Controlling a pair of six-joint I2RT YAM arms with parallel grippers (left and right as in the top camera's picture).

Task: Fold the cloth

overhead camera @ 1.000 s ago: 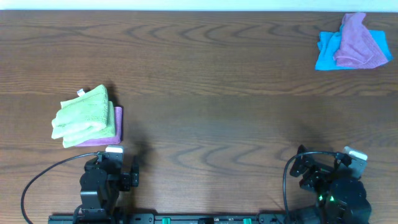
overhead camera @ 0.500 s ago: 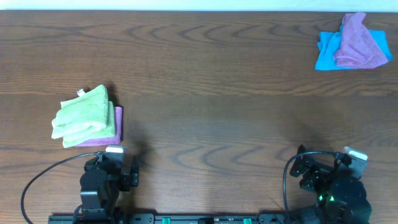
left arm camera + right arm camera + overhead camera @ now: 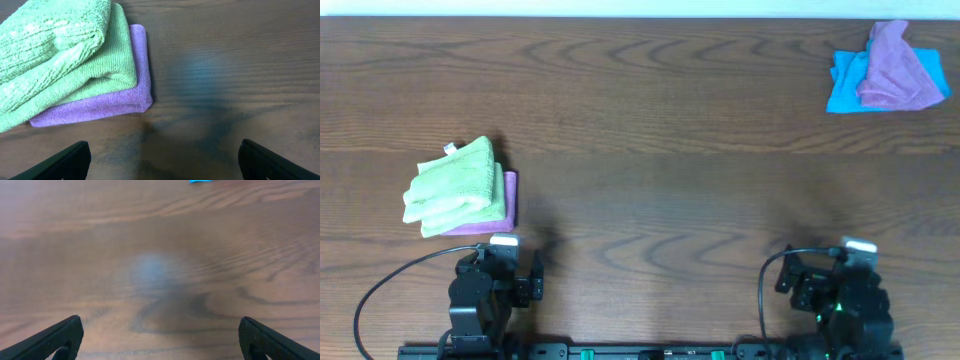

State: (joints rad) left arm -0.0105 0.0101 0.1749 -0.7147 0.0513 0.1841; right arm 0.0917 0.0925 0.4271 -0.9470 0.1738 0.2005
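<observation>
**Fold looks done, both hands empty**

Status (my read): nothing is left to do on the target. The cloth (image 3: pixel 455 178) sits folded on top of a stack at the left of the worktop (image 3: pixel 650 120), just beyond the left arm. It isn't spread out and no loose corner is hanging. Both arms sit at the near edge, the left one right beside the stack. The only caveat is that the top fold is puffy and rounded rather than pressed flat.

- Worktop: dark brown wood grain, flat with a slight sheen.
- The cloth: lime-green plush microfibre with a ribbed pile. It is folded into a thick pad, and its layers show along the left edge.
- Second green cloth (image 3: pixel 120 62): directly under it, same colour, finer knit, folded flatter.
- Purple cloth (image 3: pixel 105 104): bottom of the stack, a neat rectangle with rounded edges peeking out on the right and near sides.
- Far right corner: a mauve cloth (image 3: pixel 898 70) lies crumpled on a blue cloth (image 3: pixel 840 88). Both are unfolded.
- Left hand (image 3: pixel 167 160): released, fingers spread wide, holding nothing.
- Right hand (image 3: pixel 162 337): released, fingers wide, over bare wood.
- White tag (image 3: pixel 449 149): small, sticks out at the cloth's far-left corner.
</observation>
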